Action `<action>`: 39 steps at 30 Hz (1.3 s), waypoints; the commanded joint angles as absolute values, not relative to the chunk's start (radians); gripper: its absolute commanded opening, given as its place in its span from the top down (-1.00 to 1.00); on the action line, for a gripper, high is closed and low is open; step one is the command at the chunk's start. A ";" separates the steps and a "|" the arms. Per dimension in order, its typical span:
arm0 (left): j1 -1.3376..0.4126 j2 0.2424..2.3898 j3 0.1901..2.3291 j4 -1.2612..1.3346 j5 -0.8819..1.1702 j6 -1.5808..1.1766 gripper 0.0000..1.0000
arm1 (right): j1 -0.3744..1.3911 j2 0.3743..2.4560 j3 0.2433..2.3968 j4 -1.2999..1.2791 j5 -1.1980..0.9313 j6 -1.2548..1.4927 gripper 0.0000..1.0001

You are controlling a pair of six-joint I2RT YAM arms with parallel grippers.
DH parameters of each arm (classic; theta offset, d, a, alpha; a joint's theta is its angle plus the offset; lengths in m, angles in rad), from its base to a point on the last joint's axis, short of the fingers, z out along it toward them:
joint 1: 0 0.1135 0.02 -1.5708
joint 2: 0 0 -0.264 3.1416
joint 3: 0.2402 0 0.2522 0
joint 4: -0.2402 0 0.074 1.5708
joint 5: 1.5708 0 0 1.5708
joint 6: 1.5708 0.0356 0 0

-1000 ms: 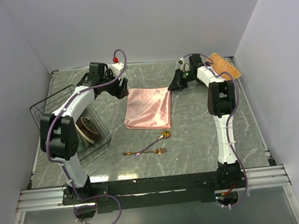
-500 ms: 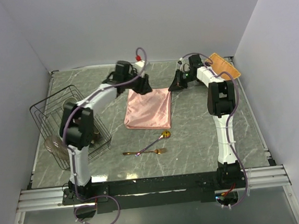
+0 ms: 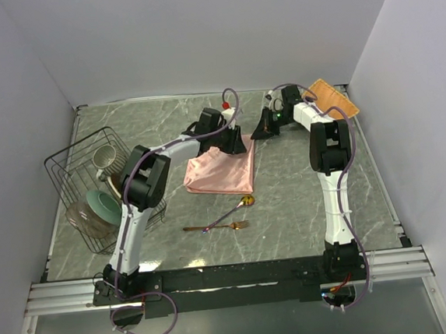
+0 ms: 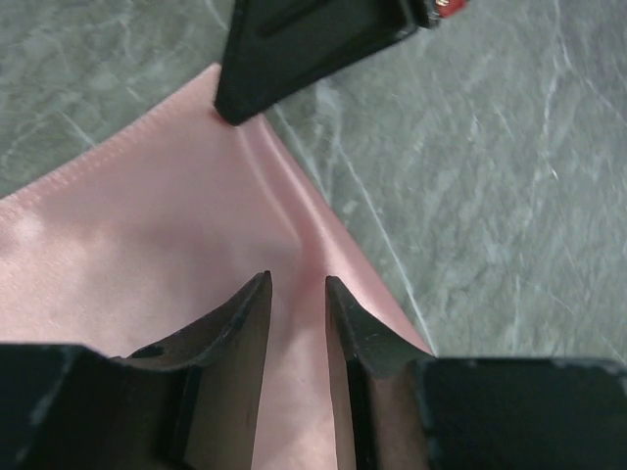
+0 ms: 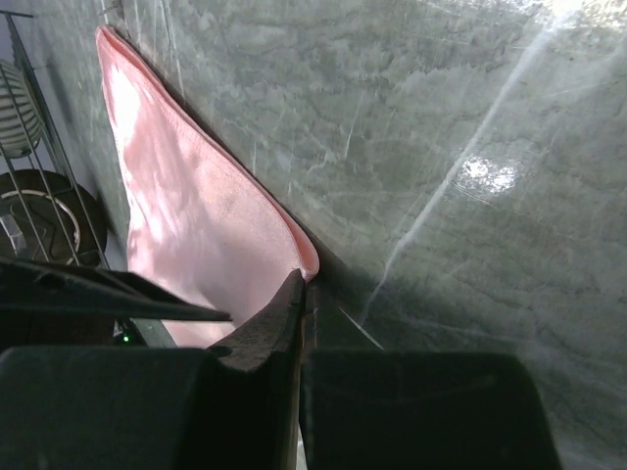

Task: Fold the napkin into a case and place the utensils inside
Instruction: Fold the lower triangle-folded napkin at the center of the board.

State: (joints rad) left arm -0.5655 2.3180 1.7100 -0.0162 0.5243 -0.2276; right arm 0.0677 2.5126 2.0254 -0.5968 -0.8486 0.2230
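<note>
The salmon-pink napkin (image 3: pixel 220 173) lies flat on the marble, mid-table. My left gripper (image 3: pixel 237 145) is on its far right part. In the left wrist view the left gripper (image 4: pixel 297 279) has its jaws a narrow gap apart, low over the napkin (image 4: pixel 147 235), with a soft ridge of cloth running between them. My right gripper (image 3: pixel 264 127) sits at the napkin's far right corner. In the right wrist view the right gripper (image 5: pixel 302 279) is shut with that corner of the napkin (image 5: pixel 196 215) curling into its tips. The gold spoon (image 3: pixel 238 207) and fork (image 3: pixel 220 226) lie nearer me, below the napkin.
A black wire rack (image 3: pixel 58 162) with bowls and a cup stands at the left. An orange-tan woven mat (image 3: pixel 330 97) lies at the far right corner. The two grippers are nearly touching above the napkin's corner.
My left arm has swung right from the napkin's far left corner to its far right part, its jaws narrowing. The right gripper has closed at the corner.
</note>
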 commanded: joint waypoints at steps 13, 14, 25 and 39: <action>-0.565 2.347 1.700 0.063 0.537 -0.285 0.43 | 0.078 2.431 1.971 -0.557 -0.847 0.238 1.00; -0.563 2.335 1.691 0.080 0.538 -0.278 0.43 | 0.077 2.433 1.971 -0.560 -0.842 0.236 1.00; -0.581 2.215 1.663 0.150 0.581 -0.279 0.44 | 0.078 2.437 1.970 -0.552 -0.834 0.236 1.00; -0.598 2.353 1.721 0.094 0.561 -0.282 0.54 | 0.078 2.416 1.948 -0.542 -0.856 0.252 1.00</action>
State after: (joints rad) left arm -0.5957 2.3154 1.6958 0.1074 0.5598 -0.2825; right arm 0.0696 2.4889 1.9709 -0.5529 -0.8585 0.2493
